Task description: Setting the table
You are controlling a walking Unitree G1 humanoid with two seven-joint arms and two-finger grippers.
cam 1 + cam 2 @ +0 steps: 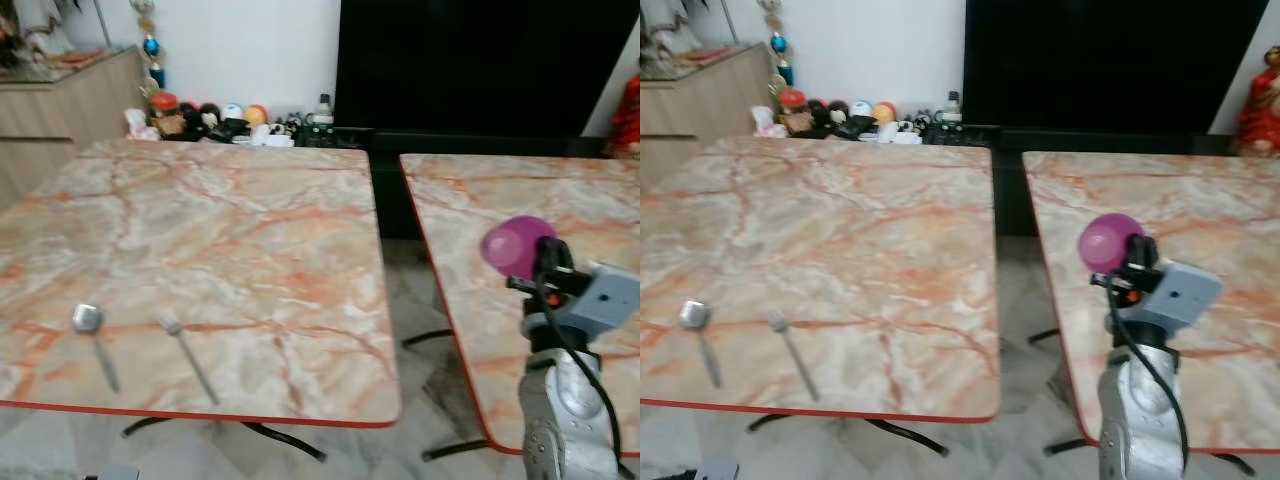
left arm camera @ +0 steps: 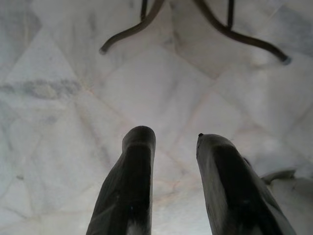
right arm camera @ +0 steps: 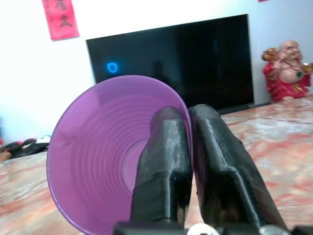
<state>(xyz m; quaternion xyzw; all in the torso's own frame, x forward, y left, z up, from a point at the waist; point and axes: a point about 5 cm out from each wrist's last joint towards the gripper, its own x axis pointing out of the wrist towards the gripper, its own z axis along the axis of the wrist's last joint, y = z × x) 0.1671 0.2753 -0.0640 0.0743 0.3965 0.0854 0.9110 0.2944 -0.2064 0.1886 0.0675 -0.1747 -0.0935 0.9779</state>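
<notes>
Nearest you, the left gripper [image 2: 171, 186] hangs idle over the floor, fingers apart and grasping nothing; your right gripper [image 3: 188, 161] is clenched on the rim of the purple cup [image 1: 515, 246], one finger inside the wall and one outside, a pinch that probably keeps it steady in carriage; the cup is translucent plastic, ribbed inside, tipped on its side, held raised over the right table [image 1: 600, 200]; on the left table [image 1: 250, 230] a spoon [image 1: 92, 338] and fork [image 1: 185, 350] lie side by side near the front edge, likely marking the setting the cup should join.
</notes>
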